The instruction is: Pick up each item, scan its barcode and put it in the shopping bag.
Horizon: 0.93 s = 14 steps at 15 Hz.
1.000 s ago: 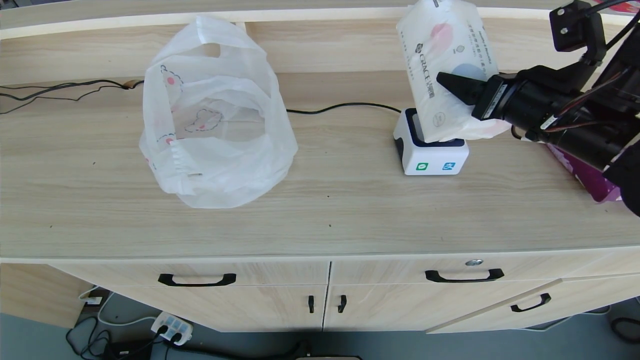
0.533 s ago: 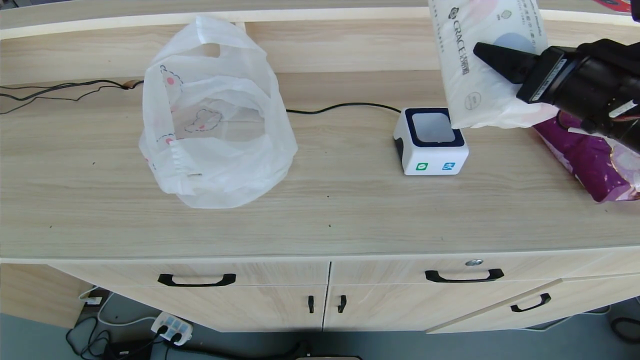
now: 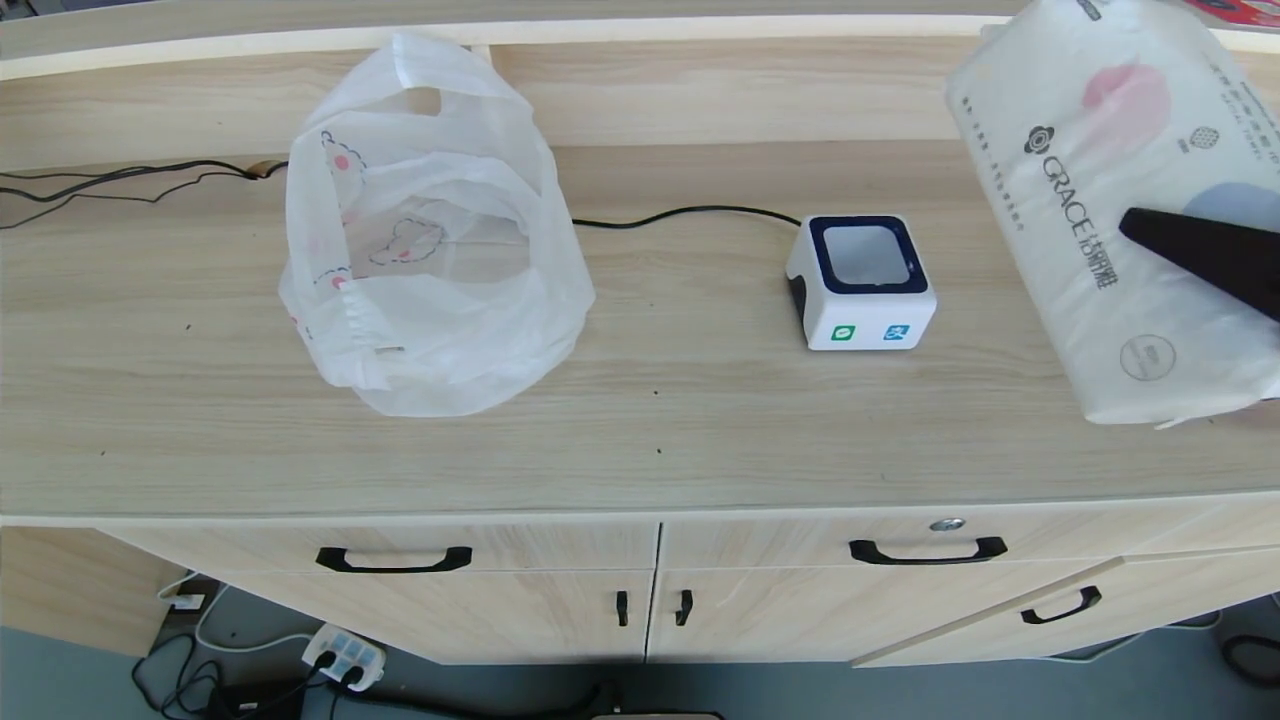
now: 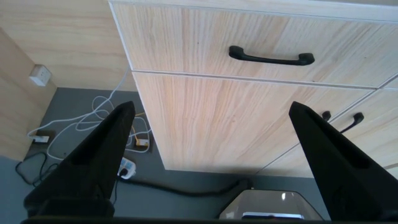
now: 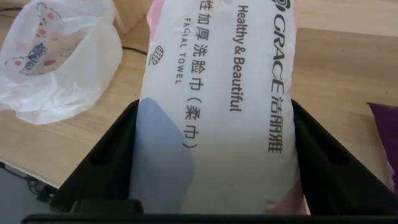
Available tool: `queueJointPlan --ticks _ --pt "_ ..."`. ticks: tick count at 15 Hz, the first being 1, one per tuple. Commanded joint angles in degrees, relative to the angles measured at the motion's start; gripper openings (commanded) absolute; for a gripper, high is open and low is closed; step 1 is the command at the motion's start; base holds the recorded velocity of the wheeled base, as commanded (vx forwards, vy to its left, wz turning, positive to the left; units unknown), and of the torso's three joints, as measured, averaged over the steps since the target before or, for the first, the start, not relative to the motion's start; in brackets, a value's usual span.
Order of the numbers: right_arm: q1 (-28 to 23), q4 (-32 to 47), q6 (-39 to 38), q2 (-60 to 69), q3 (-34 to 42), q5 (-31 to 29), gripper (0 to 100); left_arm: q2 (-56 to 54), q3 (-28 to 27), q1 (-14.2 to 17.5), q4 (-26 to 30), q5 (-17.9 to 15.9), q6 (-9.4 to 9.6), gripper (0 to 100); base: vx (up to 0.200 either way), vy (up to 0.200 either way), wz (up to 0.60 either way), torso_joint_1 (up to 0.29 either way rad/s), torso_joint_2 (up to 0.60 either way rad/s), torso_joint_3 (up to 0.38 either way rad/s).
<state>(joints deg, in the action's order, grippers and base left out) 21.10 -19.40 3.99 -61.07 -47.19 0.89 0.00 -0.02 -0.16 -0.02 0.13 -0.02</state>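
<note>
Tissue pack (image 3: 1110,200) hangs clamped across its width in the right hand (image 5: 216,109) above the table's (image 3: 700,420) right end, right of the scanner (image 3: 865,280), presumably for carrying left to the shopping bag (image 3: 430,250), whose mouth stands open.

Before me: long light-wood counter (image 3: 640,440), grain running sideways, raised ledge (image 3: 640,90) of same wood along back. Under worktop, drawers (image 3: 250,548) with black bar handles (image 3: 394,560). Lower down, cabinet doors (image 3: 500,620) with short black pulls (image 3: 622,607). Floor (image 3: 60,690) grey. White power strip (image 3: 343,655) and dark cables (image 3: 225,697) lying on it. Light bright, even.
</note>
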Motion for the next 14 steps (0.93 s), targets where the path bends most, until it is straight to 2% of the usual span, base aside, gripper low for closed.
queueJointPlan --ticks 1,4,7,11,14 --pt "-0.01 5.33 1.46 8.78 1.31 -1.24 0 0.00 0.02 -0.02 0.02 0.04 0.02 100 0.000 0.000 0.00 0.000 0.00 0.000" --pt "-0.01 6.74 1.46 9.75 1.66 -1.33 0 0.00 0.02 0.07 0.11 0.04 -0.24 100 -0.200 0.000 0.00 0.005 0.00 0.002" --pt "-0.18 6.74 1.46 8.78 1.66 -2.91 0 0.00 0.02 0.07 0.02 0.04 -0.33 100 0.000 0.000 0.00 0.000 0.00 0.000" --pt "-0.36 6.74 1.11 11.50 5.62 -3.09 0 0.00 0.02 0.07 0.02 0.04 -0.59 100 0.000 0.200 0.00 0.005 0.00 0.011" --pt "-0.27 7.18 1.11 10.19 1.49 -2.56 0 0.00 0.02 0.16 -0.15 0.13 -1.12 100 0.000 0.200 0.00 0.009 0.00 -0.001"
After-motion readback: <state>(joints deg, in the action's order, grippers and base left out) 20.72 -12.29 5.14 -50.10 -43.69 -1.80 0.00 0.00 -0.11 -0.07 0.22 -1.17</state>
